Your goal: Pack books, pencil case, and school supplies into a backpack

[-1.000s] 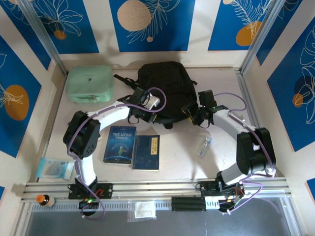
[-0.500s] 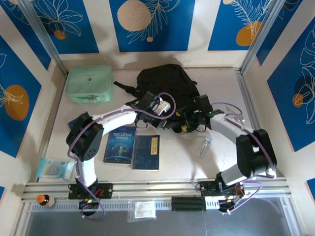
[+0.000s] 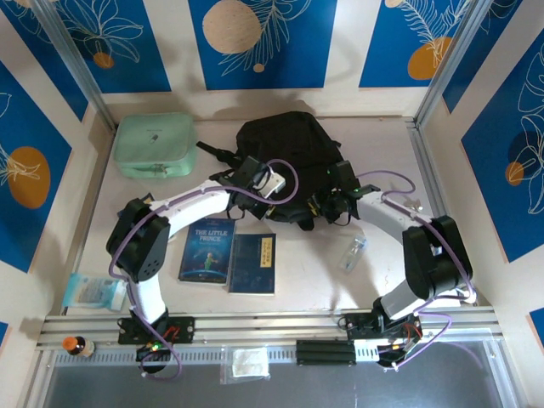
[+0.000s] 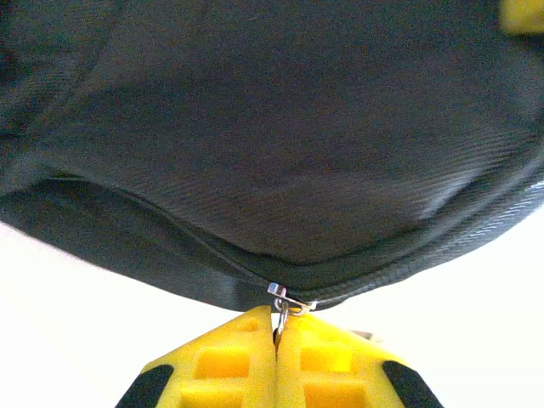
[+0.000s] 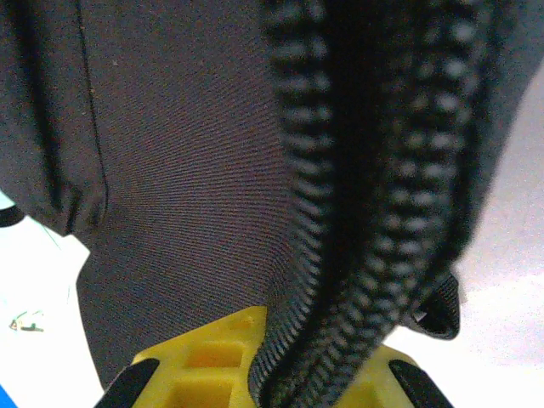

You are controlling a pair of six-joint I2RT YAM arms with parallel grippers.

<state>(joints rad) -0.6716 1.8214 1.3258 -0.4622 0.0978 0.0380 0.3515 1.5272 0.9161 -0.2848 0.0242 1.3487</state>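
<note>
Sagging limp at the back middle of the table (image 3: 306,263), soft black backpack (image 3: 285,153): light, shapeless, likely to fold and drag rather than hold form, so best taken by hardware, not cloth. Pinched tight between the closed pads of left gripper (image 4: 276,327): small metal zipper pull (image 4: 283,299) at the near seam. Clamped, by the look of it, in right gripper (image 5: 259,340): ribbed black band (image 5: 357,195) of the bag. Lying out just in front: blue book (image 3: 207,249), navy book (image 3: 254,263), clear plastic piece (image 3: 354,252) apart on the right.
</note>
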